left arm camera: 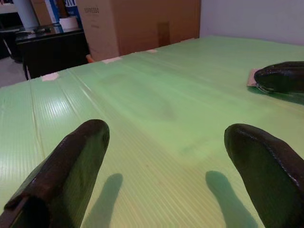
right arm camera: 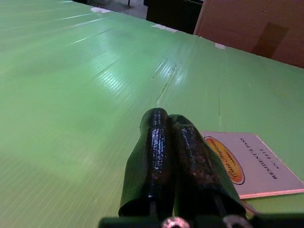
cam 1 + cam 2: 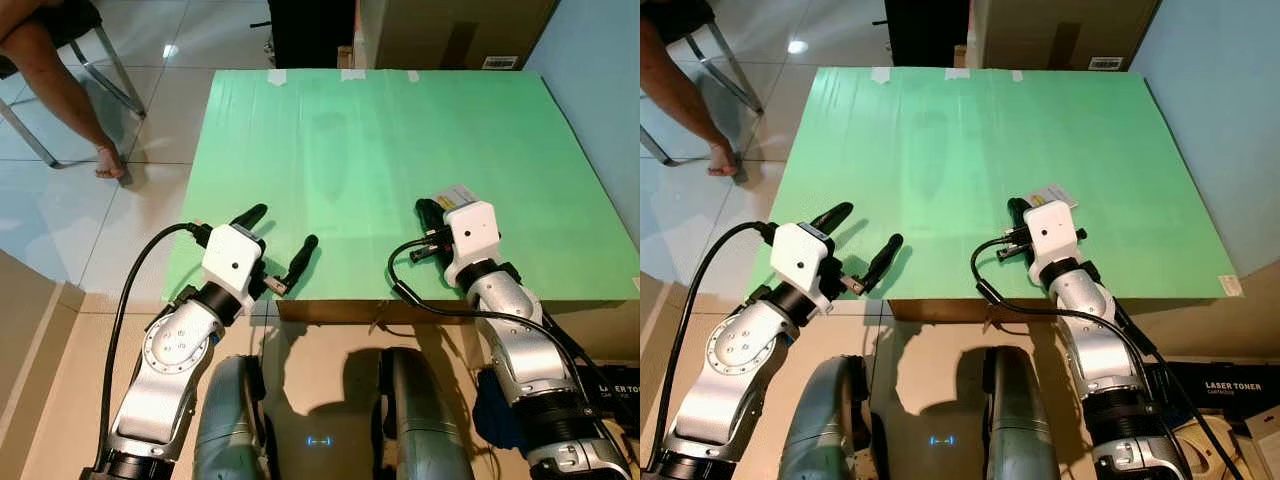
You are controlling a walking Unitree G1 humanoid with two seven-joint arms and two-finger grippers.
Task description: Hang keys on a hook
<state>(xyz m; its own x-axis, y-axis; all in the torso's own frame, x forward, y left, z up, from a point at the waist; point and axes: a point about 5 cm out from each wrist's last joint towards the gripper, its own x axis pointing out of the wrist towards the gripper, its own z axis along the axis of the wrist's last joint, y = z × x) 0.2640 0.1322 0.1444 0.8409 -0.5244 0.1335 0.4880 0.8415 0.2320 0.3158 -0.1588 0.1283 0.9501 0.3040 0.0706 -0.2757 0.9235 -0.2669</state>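
Left claw of yours sits spread wide at the green tabletop's near edge; right claw is clenched shut on nothing, touching one small card by that edge. Can't spot any keys or hook.

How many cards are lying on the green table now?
1: a white card with an orange oval lies on the green table just beyond the shut right gripper. Others could be hidden under the arms.
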